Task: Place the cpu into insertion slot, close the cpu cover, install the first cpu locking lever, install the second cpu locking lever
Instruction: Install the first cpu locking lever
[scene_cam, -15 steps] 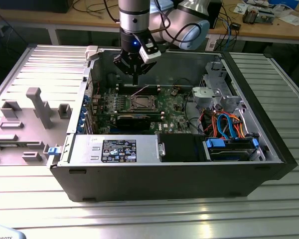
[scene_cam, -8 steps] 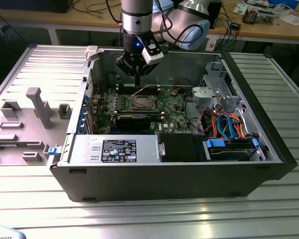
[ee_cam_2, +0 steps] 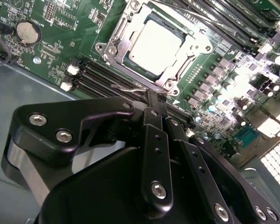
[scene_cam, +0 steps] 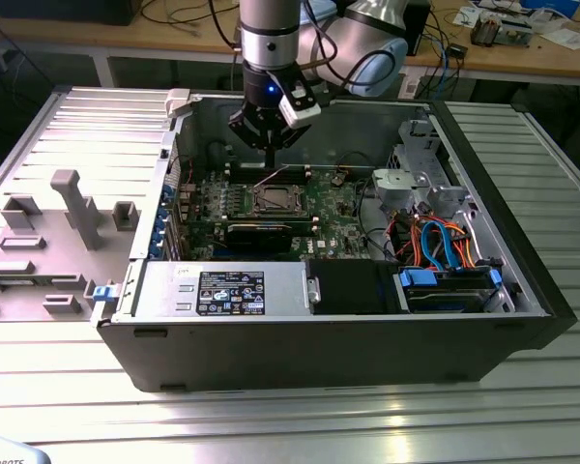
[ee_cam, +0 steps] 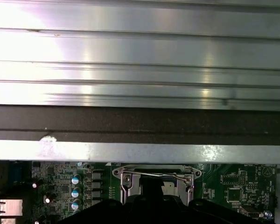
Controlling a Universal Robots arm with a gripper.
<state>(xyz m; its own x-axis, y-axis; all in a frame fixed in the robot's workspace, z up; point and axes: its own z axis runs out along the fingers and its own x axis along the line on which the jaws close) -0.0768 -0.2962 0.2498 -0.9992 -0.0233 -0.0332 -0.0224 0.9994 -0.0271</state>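
- The dark grey metal computer case (scene_cam: 319, 338) lies open on the ribbed counter (scene_cam: 271, 425), baring its green motherboard (scene_cam: 333, 198).
- The black pincer (scene_cam: 270, 145), tips narrowed together, hangs at twelve o'clock of the socket in the exterior view.
- The silvery frame-shaped cpu cover (ee_cam_2: 117, 44) lies flat over the square silver-grey cpu (ee_cam_2: 154, 42), keeping it seated.
- The thin wire locking lever (ee_cam_2: 126, 87) meets the pincer tips and looks unlatched.

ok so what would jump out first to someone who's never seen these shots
The black pincer hanging into the open computer case in the middle of the exterior view catches the eye first. In the second wrist view, close to its tips, the silver cpu sits in its socket on the green motherboard, framed by the metal cpu cover.
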